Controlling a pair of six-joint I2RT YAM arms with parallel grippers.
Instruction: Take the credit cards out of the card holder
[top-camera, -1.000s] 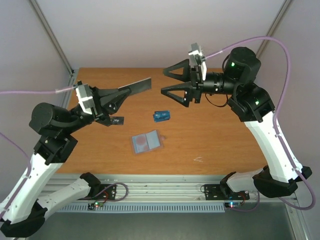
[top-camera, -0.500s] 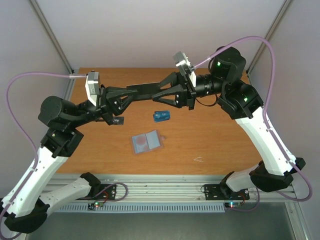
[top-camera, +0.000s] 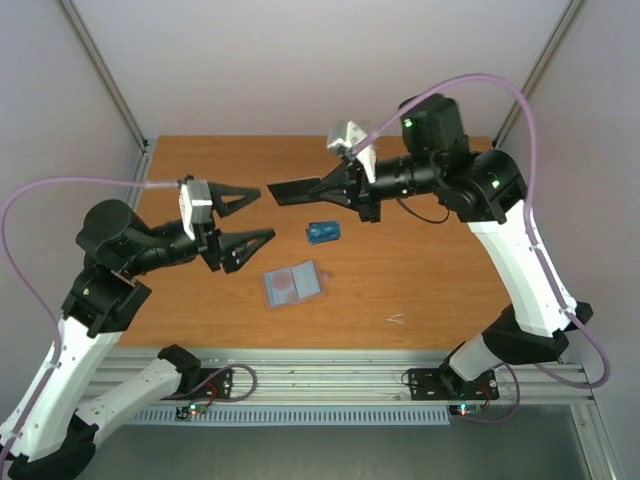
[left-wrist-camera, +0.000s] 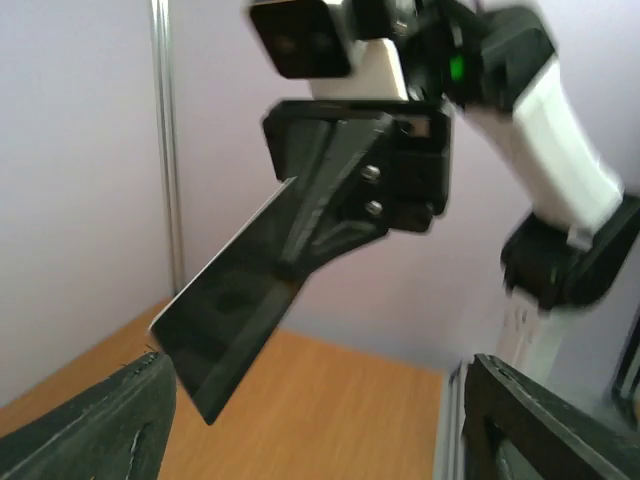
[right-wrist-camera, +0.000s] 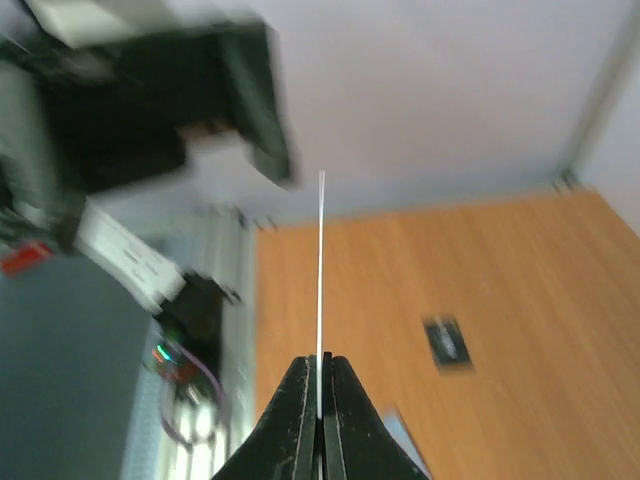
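A thin dark grey card (top-camera: 292, 190) hangs in the air above the back of the table, and my right gripper (top-camera: 323, 186) is shut on its right end. In the right wrist view the card (right-wrist-camera: 321, 260) shows edge-on between the shut fingers of my right gripper (right-wrist-camera: 320, 362). My left gripper (top-camera: 266, 212) stands open just left of the card, apart from it; in its own view the left gripper (left-wrist-camera: 330, 430) is empty and the card (left-wrist-camera: 235, 300) floats ahead. The light blue card holder (top-camera: 295, 284) lies open on the table, with a pale card bearing a red round mark on its left panel. A small bright blue card (top-camera: 322, 231) lies behind it.
A small dark rectangle (right-wrist-camera: 445, 342) lies on the wooden table (top-camera: 430, 270), hidden under my left fingers in the top view. Metal frame posts stand at the back corners, and purple cables loop over both arms.
The dark card passed from my left gripper to my right. The right jaws shut on it, and the left jaws opened.
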